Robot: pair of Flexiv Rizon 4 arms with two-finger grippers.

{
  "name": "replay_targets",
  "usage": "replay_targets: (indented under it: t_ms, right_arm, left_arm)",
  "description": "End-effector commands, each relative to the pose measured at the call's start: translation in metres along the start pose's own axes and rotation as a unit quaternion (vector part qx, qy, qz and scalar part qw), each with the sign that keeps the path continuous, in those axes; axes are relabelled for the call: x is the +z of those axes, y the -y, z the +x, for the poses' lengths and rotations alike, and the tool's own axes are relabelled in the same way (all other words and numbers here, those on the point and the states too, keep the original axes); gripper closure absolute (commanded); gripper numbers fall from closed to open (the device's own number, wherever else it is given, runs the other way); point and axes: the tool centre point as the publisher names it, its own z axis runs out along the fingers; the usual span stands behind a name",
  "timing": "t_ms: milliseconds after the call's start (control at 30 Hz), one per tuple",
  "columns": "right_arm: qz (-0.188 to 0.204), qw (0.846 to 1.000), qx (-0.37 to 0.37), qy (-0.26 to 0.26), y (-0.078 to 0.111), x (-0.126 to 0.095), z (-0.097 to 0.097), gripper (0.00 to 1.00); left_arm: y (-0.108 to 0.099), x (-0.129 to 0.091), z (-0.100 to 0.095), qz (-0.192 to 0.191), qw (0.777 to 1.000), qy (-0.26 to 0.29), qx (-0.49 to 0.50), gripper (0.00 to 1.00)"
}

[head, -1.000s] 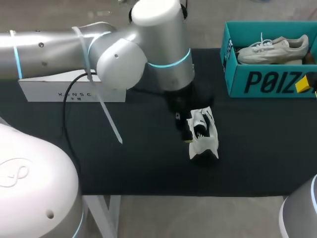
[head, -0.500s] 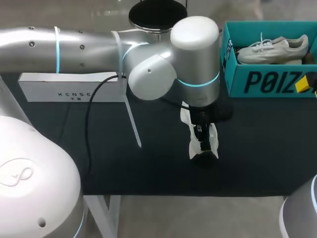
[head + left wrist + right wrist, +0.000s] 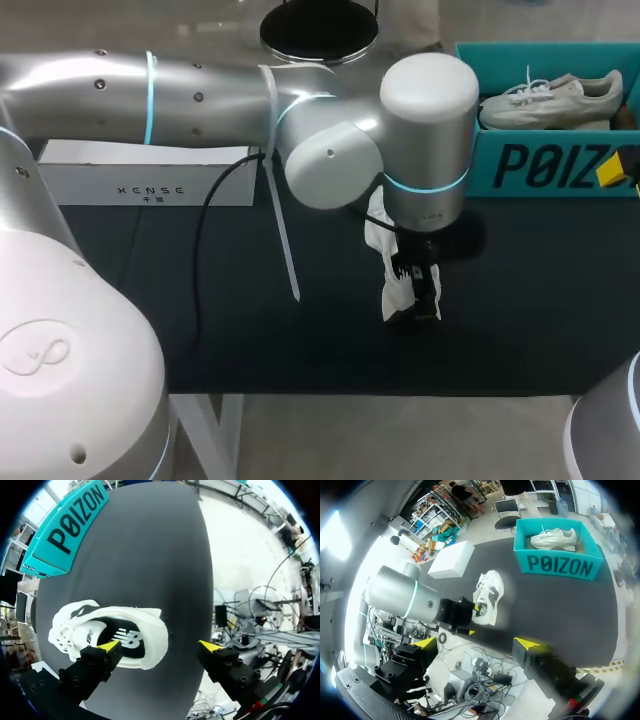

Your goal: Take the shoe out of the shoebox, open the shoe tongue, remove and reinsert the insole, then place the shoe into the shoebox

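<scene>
Overhead and wrist views of a two-arm shoe-handling station.

The white shoe (image 3: 402,292) sits on the black worktop (image 3: 150,300), near its middle and outside the teal shoebox (image 3: 560,165), which stands at the far right corner. A second pale shoe (image 3: 550,98) lies inside the shoebox. A flat white box (image 3: 140,180) sits along the worktop's far left edge.

The left arm (image 3: 200,90) comes in from the left and reaches past the middle, its wrist directly above the shoe and hiding part of it.

In the left wrist view the left jaws are apart. One yellow fingertip (image 3: 109,645) lies over the shoe's (image 3: 75,625) opening, above the dark insole (image 3: 125,639). The other fingertip (image 3: 209,646) is beyond the heel, over bare worktop. The heel rim lies between the two fingers; whether either finger touches it cannot be told. The shoebox (image 3: 65,525) is ahead of the shoe, well apart from it.

The right jaws are also apart and carry nothing. The right wrist view shows its yellow fingertips (image 3: 428,642) off the worktop's near edge, well apart from the shoe (image 3: 487,597). The left arm (image 3: 400,597) and the shoebox (image 3: 560,562) appear beyond them.
</scene>
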Motion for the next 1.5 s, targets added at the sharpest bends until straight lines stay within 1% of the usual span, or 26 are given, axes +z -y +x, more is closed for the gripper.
replay_targets:
  t_ms: [33,200,233,300,367,400,467,500,533,567,800,1100,1267,1500]
  right_arm:
    - [0.002,1.000,0.001,0.001,-0.002,0.001,0.000,0.00]
    - [0.002,1.000,0.001,0.001,-0.002,0.001,0.000,0.00]
    - [0.002,1.000,0.001,0.001,-0.002,0.001,0.000,0.00]
    - [0.002,1.000,0.001,0.001,-0.002,0.001,0.000,0.00]
    - [0.002,1.000,0.001,0.001,-0.002,0.001,0.000,0.00]
    - [0.002,1.000,0.001,0.001,-0.002,0.001,0.000,0.00]
    - [0.002,1.000,0.001,0.001,-0.002,0.001,0.000,0.00]
    - [0.002,1.000,0.001,0.001,-0.002,0.001,0.000,0.00]
    - [0.002,1.000,0.001,0.001,-0.002,0.001,0.000,0.00]
    - [0.002,1.000,0.001,0.001,-0.002,0.001,0.000,0.00]
    - [0.002,1.000,0.001,0.001,-0.002,0.001,0.000,0.00]
    - [0.002,1.000,0.001,0.001,-0.002,0.001,0.000,0.00]
    - [0.002,1.000,0.001,0.001,-0.002,0.001,0.000,0.00]
    - [0.002,1.000,0.001,0.001,-0.002,0.001,0.000,0.00]
  left_arm:
    - [-0.001,0.004,0.000,-0.001,1.000,-0.001,-0.002,0.00]
    - [0.000,0.004,0.003,-0.003,1.000,-0.001,-0.003,0.00]
    - [0.000,0.005,0.003,-0.005,1.000,0.000,-0.004,0.04]
    - [0.000,0.008,0.005,-0.007,1.000,0.000,-0.003,0.26]
    - [0.000,0.009,0.006,-0.009,1.000,-0.001,-0.002,0.29]
    - [0.001,0.009,0.006,-0.009,1.000,-0.001,-0.002,0.46]
    - [0.001,0.010,0.006,-0.010,1.000,-0.002,-0.004,0.61]
    - [0.001,0.010,0.006,-0.011,1.000,-0.001,-0.004,0.71]
    - [0.002,0.010,0.006,-0.011,1.000,0.000,-0.005,0.88]
    - [0.002,0.010,0.006,-0.011,1.000,0.000,-0.006,1.00]
    - [-0.001,0.010,0.002,-0.012,1.000,0.003,-0.011,1.00]
    - [-0.016,-0.003,-0.006,-0.007,1.000,0.010,-0.012,1.00]
    - [-0.026,-0.017,-0.014,-0.002,1.000,0.018,-0.011,1.00]
    - [-0.034,-0.058,-0.022,0.005,0.997,0.037,0.061,1.00]
